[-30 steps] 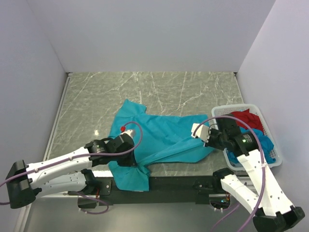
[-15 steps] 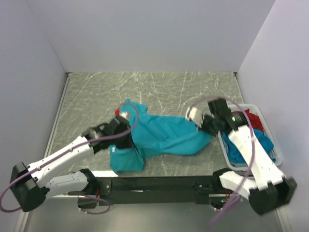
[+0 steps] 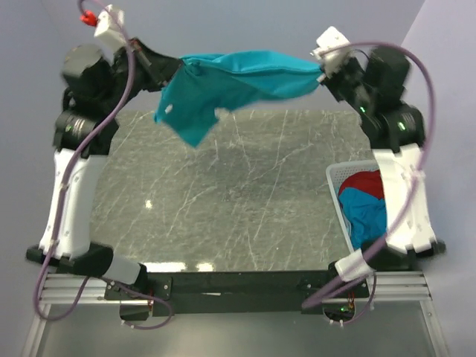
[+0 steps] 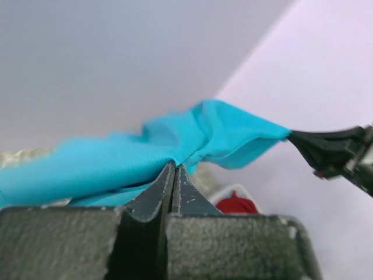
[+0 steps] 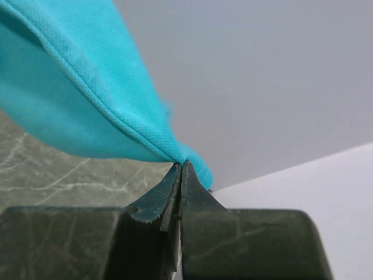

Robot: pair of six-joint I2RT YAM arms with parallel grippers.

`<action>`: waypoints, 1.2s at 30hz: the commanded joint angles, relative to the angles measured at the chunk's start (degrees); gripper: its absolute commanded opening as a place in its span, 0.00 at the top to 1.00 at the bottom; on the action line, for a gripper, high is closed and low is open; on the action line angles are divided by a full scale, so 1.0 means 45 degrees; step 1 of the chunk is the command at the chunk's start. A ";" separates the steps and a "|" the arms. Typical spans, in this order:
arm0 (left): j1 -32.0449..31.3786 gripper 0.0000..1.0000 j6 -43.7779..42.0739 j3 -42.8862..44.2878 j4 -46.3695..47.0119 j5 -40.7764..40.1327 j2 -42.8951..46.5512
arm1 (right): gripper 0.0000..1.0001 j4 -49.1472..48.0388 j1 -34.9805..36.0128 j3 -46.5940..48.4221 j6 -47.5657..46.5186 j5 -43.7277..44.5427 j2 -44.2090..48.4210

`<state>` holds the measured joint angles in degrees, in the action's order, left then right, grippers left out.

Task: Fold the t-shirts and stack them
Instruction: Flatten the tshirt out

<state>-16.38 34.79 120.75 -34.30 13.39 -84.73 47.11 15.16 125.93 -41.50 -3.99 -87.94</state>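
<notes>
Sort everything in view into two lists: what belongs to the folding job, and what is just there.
Part of the job:
- teal t-shirt, held up between both arms
- red t-shirt in the basket
- blue t-shirt in the basket

Just there:
- white basket
- marble table

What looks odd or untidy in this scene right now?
The teal t-shirt hangs bunched and twisted between the left hand and right hand, one part drooping at the left. Nothing looks damaged or spilled.
</notes>
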 commanded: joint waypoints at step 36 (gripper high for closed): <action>-0.0559 1.00 0.0278 -1.8022 0.0004 0.5247 0.6738 | 0.96 -0.0916 0.3565 -1.8588 -0.1092 -0.1517 0.3450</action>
<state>-18.90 38.15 41.04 -36.10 36.16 -55.24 45.17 30.35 44.97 -48.45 -14.15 -71.24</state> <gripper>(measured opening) 0.012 0.037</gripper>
